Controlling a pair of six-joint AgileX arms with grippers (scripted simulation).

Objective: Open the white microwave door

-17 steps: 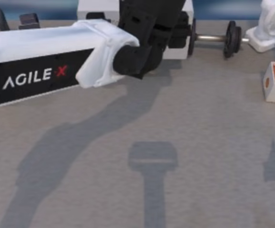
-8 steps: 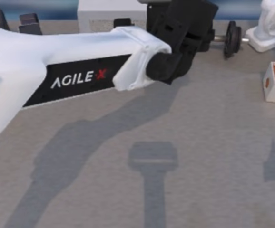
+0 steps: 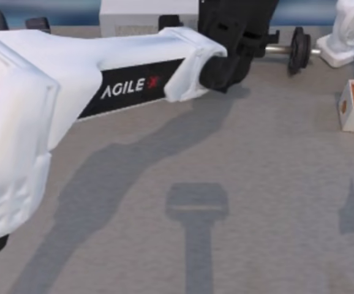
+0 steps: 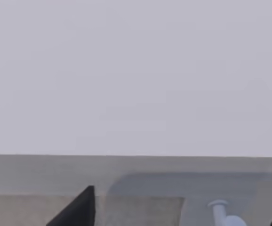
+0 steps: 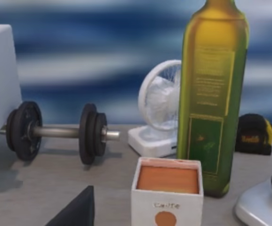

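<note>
Top view: the left arm [image 3: 134, 86] now reaches farther right along the back of the surface [image 3: 256, 184] than a second ago, its dark wrist over the right end of the microwave [image 3: 146, 15]. That sweep fits pulling the door outward, though the door itself is hidden under the arm and I cannot tell how far it stands open. The left hand is hidden too, so clenched or released, I cannot tell. A dumbbell [image 3: 293, 49] lies just right of it.

Left wrist view: mostly a blank pale panel close ahead; which part of the microwave it is, I cannot tell.

Right wrist view: the right arm is parked at the right, facing a bottle [image 5: 213, 94], fan [image 5: 159, 108] and box [image 5: 166, 197]; its hand's state is unreadable.
</note>
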